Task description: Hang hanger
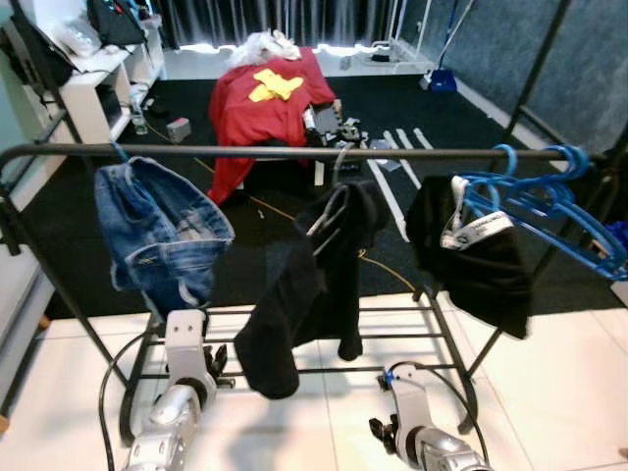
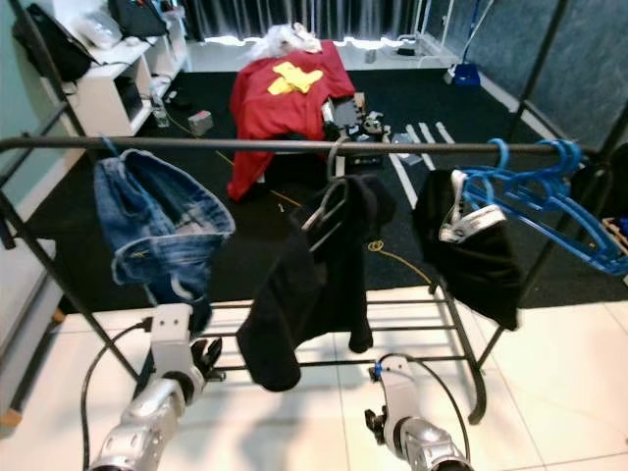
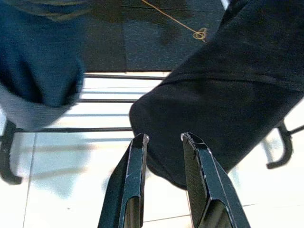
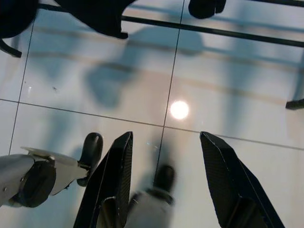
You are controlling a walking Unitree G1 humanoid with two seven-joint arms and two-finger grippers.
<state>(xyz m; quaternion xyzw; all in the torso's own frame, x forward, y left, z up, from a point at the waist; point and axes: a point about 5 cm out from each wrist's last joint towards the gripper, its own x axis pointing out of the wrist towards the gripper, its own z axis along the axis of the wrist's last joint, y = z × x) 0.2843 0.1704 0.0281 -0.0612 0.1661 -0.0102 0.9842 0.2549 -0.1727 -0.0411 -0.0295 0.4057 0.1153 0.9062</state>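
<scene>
Left eye view: the grey hanger [image 1: 332, 208] carrying a black garment [image 1: 309, 285] hangs mid-rail [image 1: 294, 152] between jeans [image 1: 157, 231] and blue hangers [image 1: 549, 201], well above both empty pincers, left pincer [image 3: 164, 142] narrowly parted near the garment's hem, right pincer [image 4: 164, 137] spread wide over floor tiles [image 4: 228, 71].

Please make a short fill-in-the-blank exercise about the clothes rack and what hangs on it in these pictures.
1. The jeans hang at the ______ end of the rail.
2. The empty hangers on the rail are ______ in colour.
3. Beyond the rack, a ______ cloth is draped over furniture on the dark carpet.
4. The left gripper and the right gripper are both low and hold ______.

Missing words: left; blue; red; nothing
</scene>
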